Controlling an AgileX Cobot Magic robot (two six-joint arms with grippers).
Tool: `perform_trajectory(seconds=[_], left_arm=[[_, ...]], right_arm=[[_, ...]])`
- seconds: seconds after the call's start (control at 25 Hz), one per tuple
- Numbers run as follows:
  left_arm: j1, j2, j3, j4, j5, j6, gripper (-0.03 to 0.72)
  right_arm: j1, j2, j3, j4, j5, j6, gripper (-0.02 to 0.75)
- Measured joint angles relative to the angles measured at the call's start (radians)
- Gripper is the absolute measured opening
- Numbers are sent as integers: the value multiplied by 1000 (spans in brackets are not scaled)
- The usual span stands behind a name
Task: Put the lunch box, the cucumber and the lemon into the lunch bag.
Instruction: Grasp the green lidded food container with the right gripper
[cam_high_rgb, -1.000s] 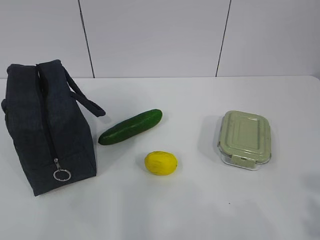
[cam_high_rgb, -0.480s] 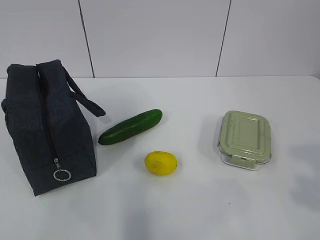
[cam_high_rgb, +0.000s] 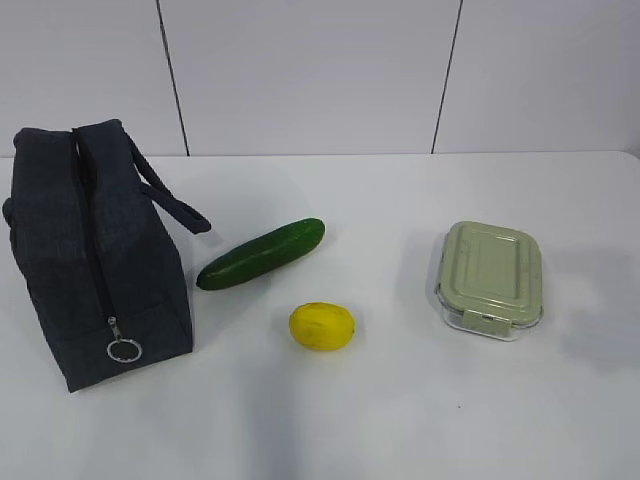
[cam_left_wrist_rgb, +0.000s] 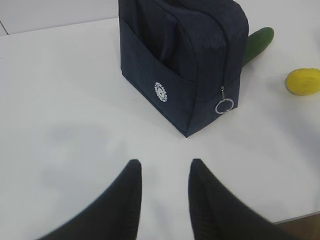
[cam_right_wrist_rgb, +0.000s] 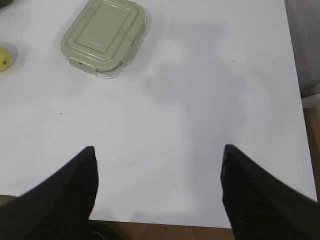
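Observation:
The navy lunch bag (cam_high_rgb: 95, 250) stands at the left of the white table, zipper open, silver ring pull (cam_high_rgb: 124, 350) hanging on its near end. It also shows in the left wrist view (cam_left_wrist_rgb: 185, 60). The dark green cucumber (cam_high_rgb: 262, 253) lies right of the bag. The yellow lemon (cam_high_rgb: 322, 326) sits in front of the cucumber. The lunch box (cam_high_rgb: 490, 278) with its sage-green lid stands at the right, also in the right wrist view (cam_right_wrist_rgb: 105, 36). My left gripper (cam_left_wrist_rgb: 164, 167) is open and empty, short of the bag. My right gripper (cam_right_wrist_rgb: 159, 152) is wide open and empty, short of the box.
The white table (cam_high_rgb: 400, 420) ends at a near edge seen in the right wrist view (cam_right_wrist_rgb: 200, 226), and its right edge (cam_right_wrist_rgb: 295, 75) also shows there. A panelled white wall (cam_high_rgb: 320, 70) stands behind. Neither arm shows in the exterior view.
The objects have not moved. A faint shadow at the table's right side has shifted a little.

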Motion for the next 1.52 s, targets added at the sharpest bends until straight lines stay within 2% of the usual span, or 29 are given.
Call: perform_trajectory(seconds=[0.6, 1.04, 1.52], left_arm=[[0, 0, 0, 0, 0, 0, 235], [0, 0, 0, 0, 0, 0, 235], [0, 0, 0, 0, 0, 0, 235]], right_arm=[[-2, 160, -19, 0, -50, 79, 579], [-2, 294, -99, 2, -56, 101, 579], [-2, 438, -134, 41, -75, 108, 579]])
